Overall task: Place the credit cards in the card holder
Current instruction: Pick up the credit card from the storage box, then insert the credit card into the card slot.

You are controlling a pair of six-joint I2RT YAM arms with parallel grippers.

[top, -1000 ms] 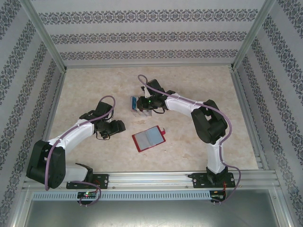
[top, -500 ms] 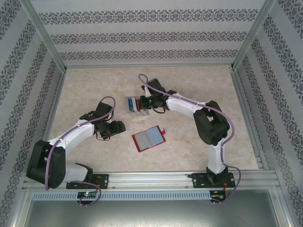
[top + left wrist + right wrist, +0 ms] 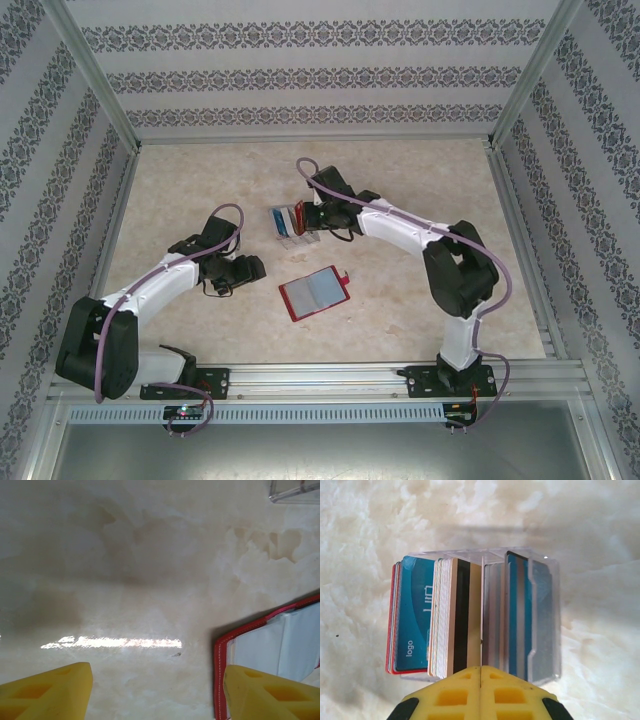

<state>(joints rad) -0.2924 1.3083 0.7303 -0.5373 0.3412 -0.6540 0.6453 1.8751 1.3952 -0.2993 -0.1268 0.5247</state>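
Right gripper closed by cards, marbled table, patterned walls

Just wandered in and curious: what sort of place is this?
Probably a robot test booth, not a home: two arms bolted to a metal rail, patterned walls in a metal frame round a table, and props, a red wallet and a tray of cards.

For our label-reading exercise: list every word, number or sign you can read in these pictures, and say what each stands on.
"logo": white print on the blue plastic card standing in the clear slotted plastic tray.
Larger white characters on the same card: too unclear to read.
Red folding wallet: no text visible.
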